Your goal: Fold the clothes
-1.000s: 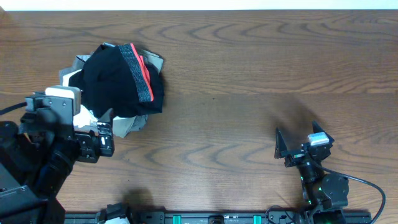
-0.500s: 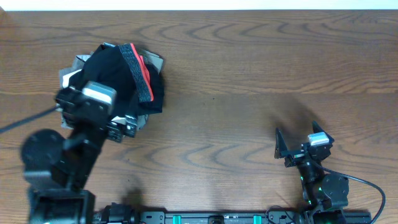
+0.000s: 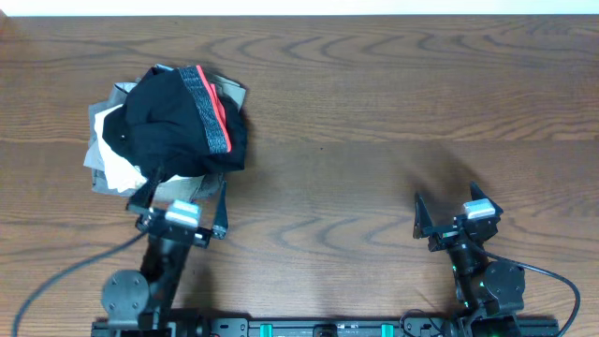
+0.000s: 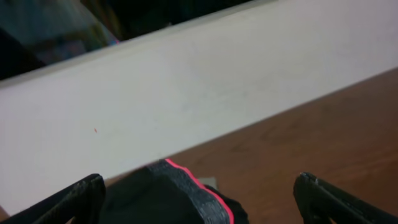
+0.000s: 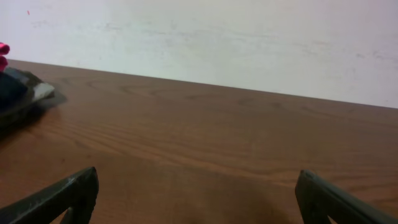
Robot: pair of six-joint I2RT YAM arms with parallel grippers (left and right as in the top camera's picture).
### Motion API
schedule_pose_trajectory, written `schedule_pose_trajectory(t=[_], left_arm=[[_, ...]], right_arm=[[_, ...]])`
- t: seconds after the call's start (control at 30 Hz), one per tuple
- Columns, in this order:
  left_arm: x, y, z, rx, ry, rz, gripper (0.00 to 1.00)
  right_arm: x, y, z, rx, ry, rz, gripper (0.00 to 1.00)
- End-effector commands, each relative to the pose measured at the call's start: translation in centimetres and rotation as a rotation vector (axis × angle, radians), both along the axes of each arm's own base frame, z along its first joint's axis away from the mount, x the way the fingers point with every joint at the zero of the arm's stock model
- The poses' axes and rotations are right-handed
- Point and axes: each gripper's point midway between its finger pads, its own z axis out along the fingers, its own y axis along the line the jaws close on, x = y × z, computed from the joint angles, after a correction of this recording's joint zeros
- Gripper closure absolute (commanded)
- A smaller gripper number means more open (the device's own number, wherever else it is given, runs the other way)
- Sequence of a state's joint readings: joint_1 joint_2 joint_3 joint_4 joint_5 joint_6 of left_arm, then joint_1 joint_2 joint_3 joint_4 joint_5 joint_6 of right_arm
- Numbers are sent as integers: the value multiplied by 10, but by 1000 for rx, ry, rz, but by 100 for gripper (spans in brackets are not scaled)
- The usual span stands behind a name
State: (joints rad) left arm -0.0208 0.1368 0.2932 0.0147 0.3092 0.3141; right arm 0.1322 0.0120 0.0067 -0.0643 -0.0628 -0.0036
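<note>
The leggings [image 3: 173, 126] lie bunched in a rounded black heap on top of a small pile of clothes at the far left of the wooden counter [image 3: 374, 103]. Their heathered grey and coral-red waistband [image 3: 211, 112] runs in a curved strip down the right side of the heap. A white garment [image 3: 117, 167] shows under the left edge of the heap. Grey fabric [image 3: 101, 120] shows at the pile's far left and along its top right edge.

The left gripper [image 3: 191, 183] sits just at the near edge of the pile. Its jaws are spread wide, with nothing between them. In the left wrist view the black heap [image 4: 155, 193] and the coral edge of the waistband [image 4: 208, 193] rise between the two dark fingers [image 4: 68, 200], with the pale wall [image 4: 186, 93] behind.

The right gripper [image 3: 447, 197] is well apart from the pile, near the counter's front right. Its jaws are also fully open and hold nothing. The right wrist view shows bare wood grain [image 5: 217, 130] ahead of its fingers [image 5: 62, 198], with the edge of the clothes pile [image 5: 15, 93] at the far left of the frame.
</note>
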Motion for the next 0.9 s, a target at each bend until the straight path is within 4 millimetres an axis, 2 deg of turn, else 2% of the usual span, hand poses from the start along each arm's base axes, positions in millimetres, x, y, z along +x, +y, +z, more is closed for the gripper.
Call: schedule_pose_trajectory(t=[0.0, 0.33, 0.5, 0.63, 0.7, 0.87], left_arm=[[-2, 1, -10, -2, -51, 5, 2], [7, 1, -48, -4, -105, 9, 2], [12, 10, -66, 0, -26, 63, 2], [14, 15, -103, 8, 126, 91, 2], [13, 15, -115, 11, 173, 90, 2], [13, 15, -120, 12, 197, 90, 2]], right_arm=[[0, -1, -1, 17, 6, -7, 1], [0, -1, -1, 17, 6, -7, 1], [0, -1, -1, 17, 6, -7, 1], [0, -1, -1, 17, 5, -7, 1], [0, -1, -1, 17, 6, -7, 1], [0, -1, -1, 17, 6, -7, 1]])
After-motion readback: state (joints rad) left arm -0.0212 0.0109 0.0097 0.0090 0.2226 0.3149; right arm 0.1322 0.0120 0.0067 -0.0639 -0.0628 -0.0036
